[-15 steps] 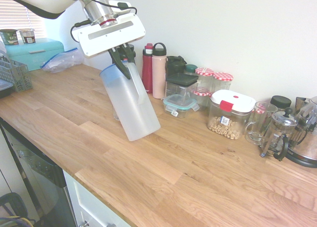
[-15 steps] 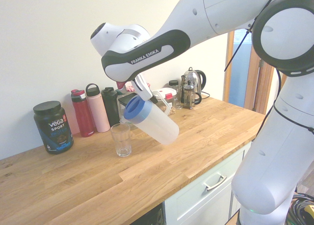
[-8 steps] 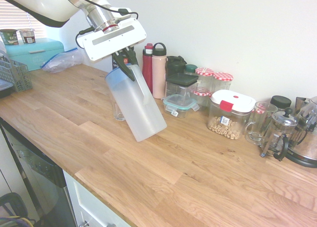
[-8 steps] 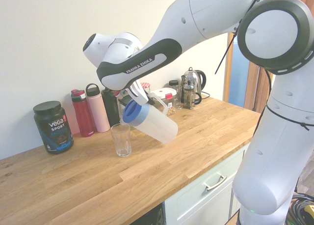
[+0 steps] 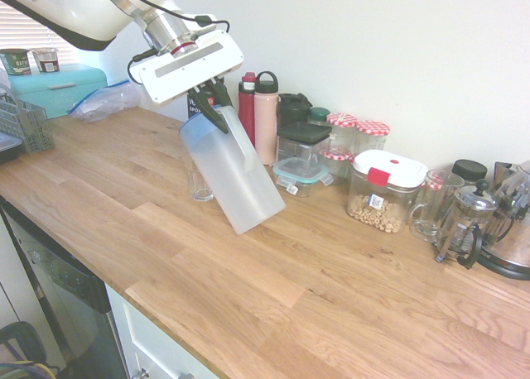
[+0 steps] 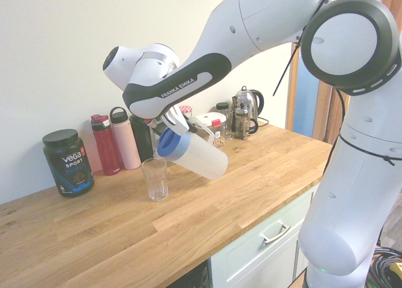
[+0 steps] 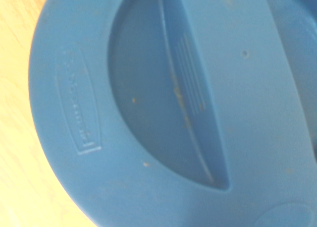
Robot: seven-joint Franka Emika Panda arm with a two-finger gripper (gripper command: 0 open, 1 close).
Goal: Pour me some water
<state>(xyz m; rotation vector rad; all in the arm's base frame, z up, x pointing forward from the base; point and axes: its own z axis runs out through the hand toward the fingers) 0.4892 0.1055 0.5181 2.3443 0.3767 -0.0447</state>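
Note:
A tall frosted-white jug [image 5: 236,176] with a blue lid [image 6: 169,143] hangs tilted above the wooden counter [image 5: 273,288], lid end lower in the second exterior view. My gripper [image 5: 211,98] is shut on the jug's handle near the lid. The lid's blue top [image 7: 173,108] fills the wrist view. A clear drinking glass [image 6: 155,179] stands upright on the counter just below and beside the lid; in the first exterior view the glass [image 5: 199,184] is partly hidden behind the jug. The water inside the jug cannot be made out, and no stream shows.
Along the wall stand a red bottle [image 6: 105,144], a pink bottle [image 6: 125,140], a dark protein tub [image 6: 68,162], several storage jars [image 5: 385,189], a French press [image 5: 464,222] and a kettle [image 6: 248,109]. A dish rack [image 5: 21,122] sits at the counter's left end.
The jug has shifted toward the bottles and the glass and tipped a little further over. The glass has not moved.

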